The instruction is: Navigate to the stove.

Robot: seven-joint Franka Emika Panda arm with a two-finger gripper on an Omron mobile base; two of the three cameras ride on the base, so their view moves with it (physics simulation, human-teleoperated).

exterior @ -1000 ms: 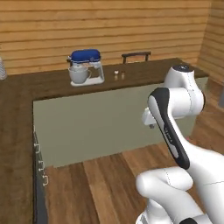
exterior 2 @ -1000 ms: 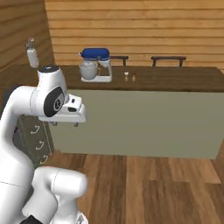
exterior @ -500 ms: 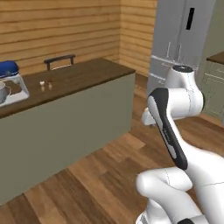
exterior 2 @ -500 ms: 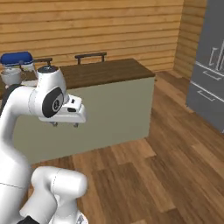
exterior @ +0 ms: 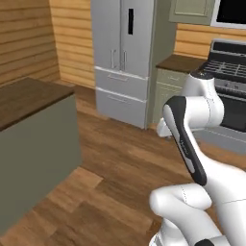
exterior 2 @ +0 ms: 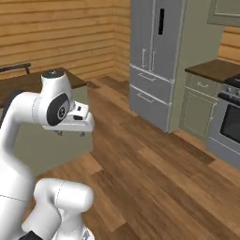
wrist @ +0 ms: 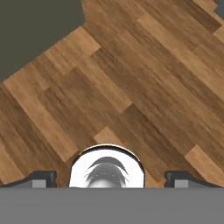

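Note:
The stove, a stainless-steel range with grey grates and a dark oven door, stands at the far right of the left base view, partly behind my arm. In the right base view the stove is cut off by the right edge. My gripper hangs in front of my chest, pointing down at the wooden floor, well short of the stove. In the hand view the gripper is open, its two fingertips wide apart with nothing between them.
A tall grey fridge stands left of the stove, with a low cabinet under a dark counter between them. The island counter is close on my left. A black-doored microwave hangs above the stove. Wooden floor stretches ahead.
The base has turned to the right: both views swept from the island with the blue-lidded appliance to the fridge and the stove. The arm keeps its pose and the gripper stays open.

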